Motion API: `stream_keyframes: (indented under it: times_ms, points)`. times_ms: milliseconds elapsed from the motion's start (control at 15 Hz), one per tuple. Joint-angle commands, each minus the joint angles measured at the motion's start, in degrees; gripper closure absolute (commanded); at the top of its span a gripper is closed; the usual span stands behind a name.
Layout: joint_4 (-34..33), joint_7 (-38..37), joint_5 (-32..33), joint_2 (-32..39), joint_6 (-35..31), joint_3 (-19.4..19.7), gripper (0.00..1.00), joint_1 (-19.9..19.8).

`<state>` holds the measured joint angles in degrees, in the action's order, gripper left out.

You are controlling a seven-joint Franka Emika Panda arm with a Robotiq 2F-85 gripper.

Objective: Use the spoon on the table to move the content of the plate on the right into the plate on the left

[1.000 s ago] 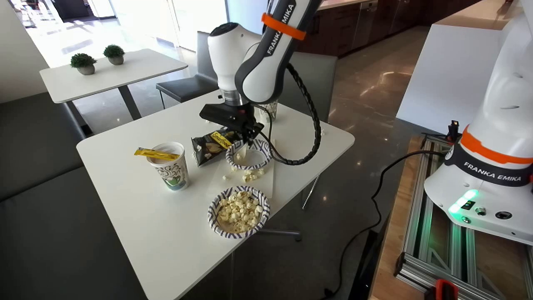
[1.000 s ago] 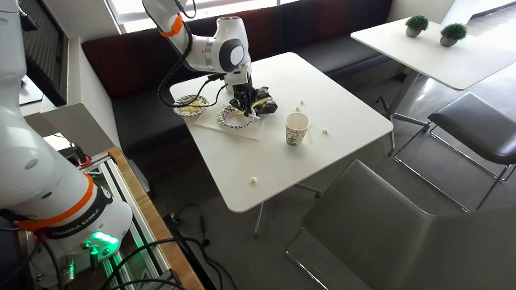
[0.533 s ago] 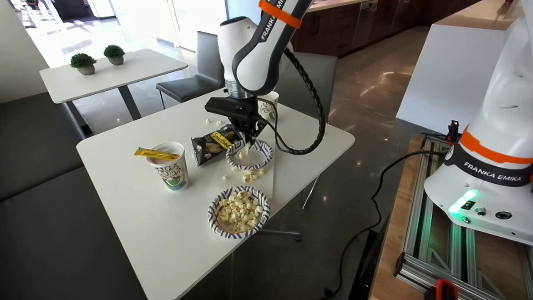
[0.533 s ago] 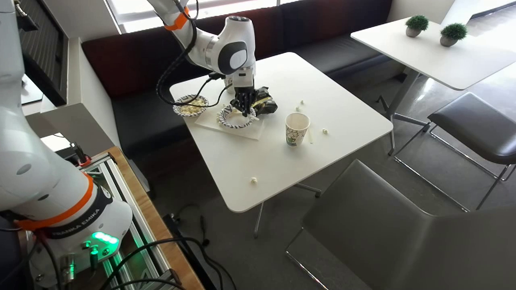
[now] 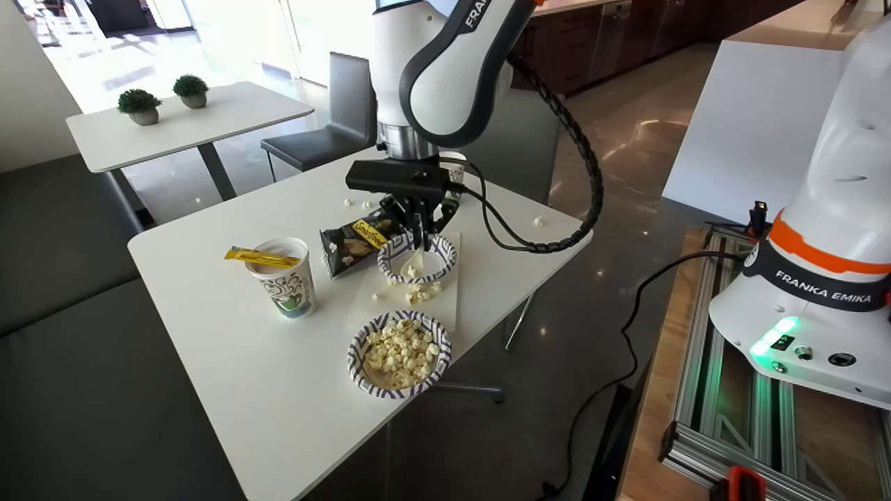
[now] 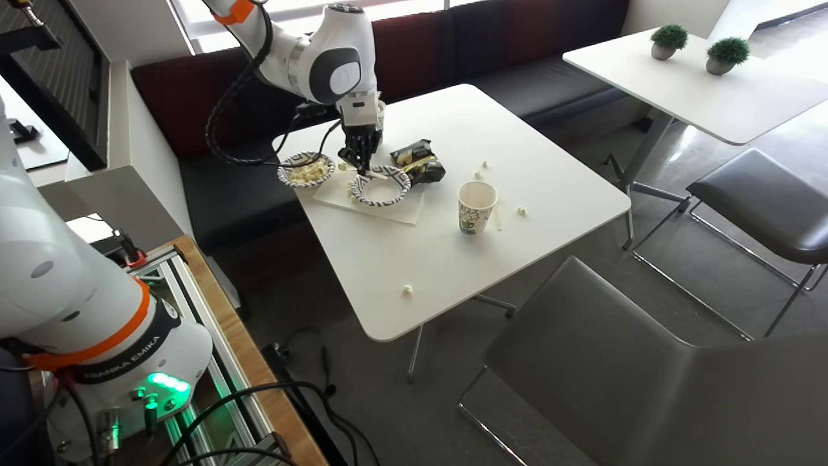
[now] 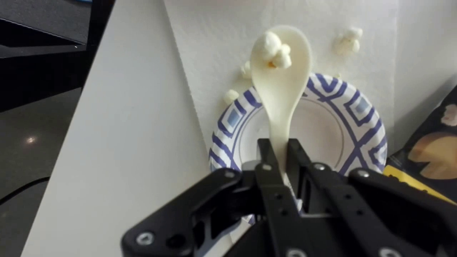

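Your end effector point(image 7: 279, 144) is pinched nearly together, gripping the handle of the pale spoon point(image 7: 280, 96) between its fingertips point(image 7: 265, 151); in the wrist view the spoon's bowl points away from the fingers and carries a few bits of popcorn point(image 7: 282, 60); you have it over the blue-and-white plate point(image 7: 367, 132) that sits on the white napkin point(image 7: 200, 39), though you cannot tell whether spoon and plate touch; several loose pieces point(image 7: 347, 43) lie on the napkin beside that plate; near it on the desk point(image 5: 278, 403) stands the second patterned plate point(image 5: 357, 353), holding a heap of popcorn point(image 5: 400, 355), its rim near the desk's edge; the black snack bag point(image 5: 351, 240) lies just beside the plate under your spoon; a patterned cup point(image 5: 289, 285) stands upright with a yellow packet point(image 5: 262, 257) across its mouth; in an exterior view you can also see another upright cup point(image 6: 474, 213), with a thin pale stick point(image 6: 498, 217) lying just beside it, and single popcorn pieces point(image 6: 407, 290) scattered across the desk; well apart, a further desk point(image 6: 686, 84) bears two small potted plants point(image 6: 728, 52).
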<state>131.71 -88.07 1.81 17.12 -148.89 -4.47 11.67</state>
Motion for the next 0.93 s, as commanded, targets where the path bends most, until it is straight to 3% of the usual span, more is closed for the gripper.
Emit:
stream_keyframes:
  times_ms: [0,333,867]
  points:
    - [5.70,2.07,-1.69,-6.50,1.01,-1.51,0.97,1.48]
    - [9.44,-0.10,0.92,-8.86,0.87,-3.74,0.97,4.37]
    - [7.54,-8.35,13.87,-7.51,2.60,-4.80,0.97,9.90]
